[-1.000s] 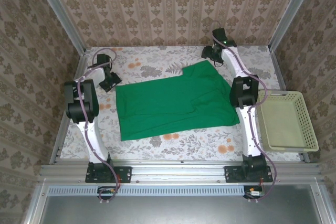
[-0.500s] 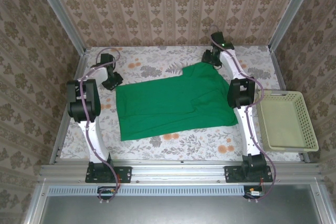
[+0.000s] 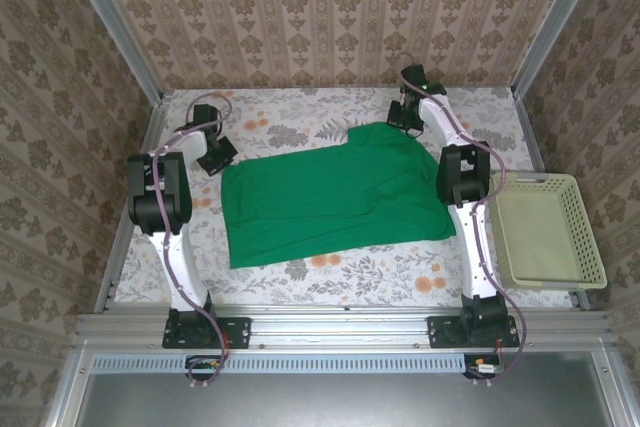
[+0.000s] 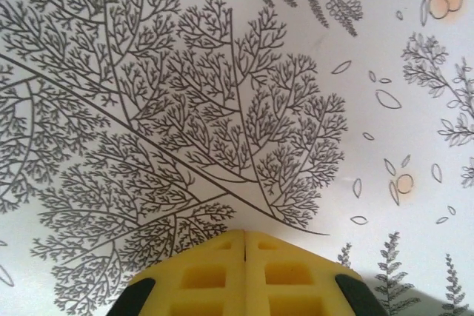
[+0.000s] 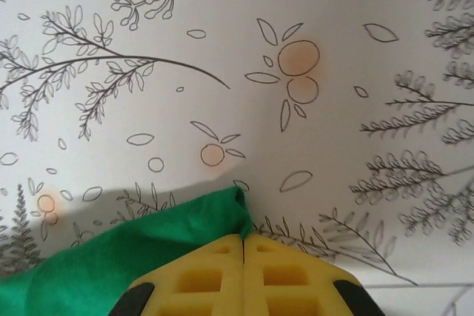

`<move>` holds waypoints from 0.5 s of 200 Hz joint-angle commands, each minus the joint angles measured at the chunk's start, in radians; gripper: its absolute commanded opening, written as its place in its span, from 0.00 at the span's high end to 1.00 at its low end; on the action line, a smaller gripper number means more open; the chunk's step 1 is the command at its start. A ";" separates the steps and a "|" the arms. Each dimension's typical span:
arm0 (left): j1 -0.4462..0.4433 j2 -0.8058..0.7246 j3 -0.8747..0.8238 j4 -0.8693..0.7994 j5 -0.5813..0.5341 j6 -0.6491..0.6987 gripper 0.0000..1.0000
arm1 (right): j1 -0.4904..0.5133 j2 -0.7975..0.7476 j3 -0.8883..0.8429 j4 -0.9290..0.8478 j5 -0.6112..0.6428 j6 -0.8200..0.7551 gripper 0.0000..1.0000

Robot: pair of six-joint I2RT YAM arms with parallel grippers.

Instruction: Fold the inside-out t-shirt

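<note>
Our left end effector (image 4: 244, 236), pads together, holds nothing above the counter (image 4: 355, 72). Our right end effector (image 5: 244, 237), also together, touches a corner of the inside-out t-shirt (image 5: 141, 253) lying there. We cannot see whether it pinches the cloth.

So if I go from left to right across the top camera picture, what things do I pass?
left gripper → green t-shirt → pale yellow-green basket
</note>
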 commanded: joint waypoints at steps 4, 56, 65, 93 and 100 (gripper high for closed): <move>-0.015 -0.068 -0.053 0.016 0.062 -0.006 1.00 | -0.022 -0.147 -0.117 0.110 0.000 -0.008 1.00; -0.016 -0.242 -0.163 0.069 -0.003 -0.019 1.00 | -0.023 -0.287 -0.308 0.247 -0.048 -0.027 1.00; -0.014 -0.273 -0.185 0.077 -0.017 -0.019 1.00 | -0.023 -0.313 -0.348 0.283 -0.052 -0.027 1.00; -0.011 -0.358 -0.270 0.116 -0.070 -0.007 1.00 | -0.024 -0.410 -0.498 0.367 -0.053 -0.011 1.00; -0.008 -0.376 -0.297 0.125 -0.078 -0.007 1.00 | -0.022 -0.441 -0.553 0.400 -0.052 -0.002 1.00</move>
